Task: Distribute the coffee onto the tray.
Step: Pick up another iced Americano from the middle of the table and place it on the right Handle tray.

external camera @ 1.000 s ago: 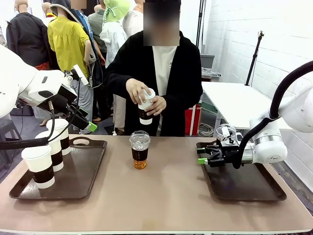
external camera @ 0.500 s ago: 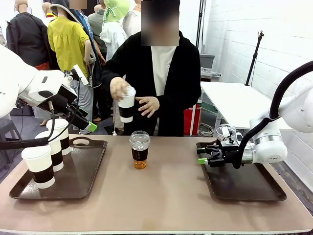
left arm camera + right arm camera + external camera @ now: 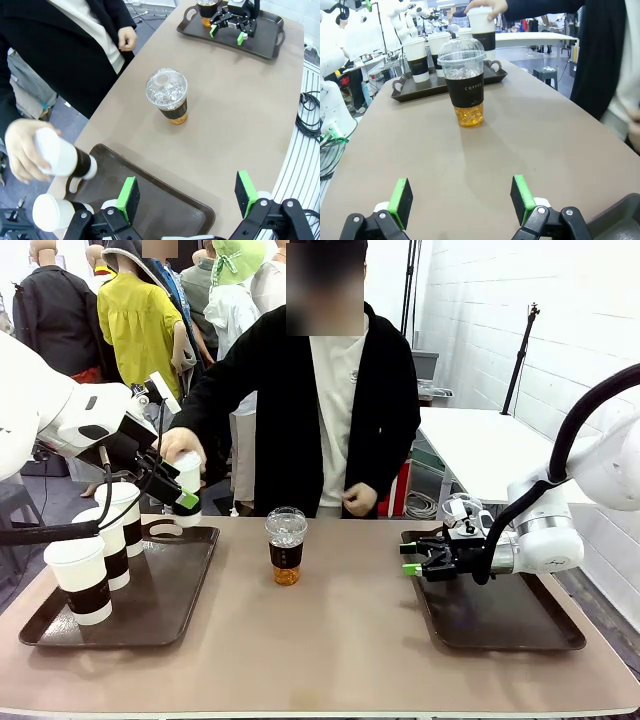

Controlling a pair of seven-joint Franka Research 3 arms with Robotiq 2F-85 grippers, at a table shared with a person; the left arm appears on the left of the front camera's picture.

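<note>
While a person (image 3: 320, 420) holds a paper cup (image 3: 62, 159) at the nine-o'clock tray (image 3: 165, 590), seemingly to place it, left hand (image 3: 187, 196) and right hand (image 3: 462, 200) hang spread.

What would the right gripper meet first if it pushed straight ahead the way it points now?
Most likely the iced coffee cup at mid-table: it stands nearly centred ahead of the open right gripper, with bare table between them. How far off it is remains hard to judge.

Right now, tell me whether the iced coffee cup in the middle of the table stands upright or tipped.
Upright: the iced coffee cup stands on its base on the table, dome lid on top.
</note>
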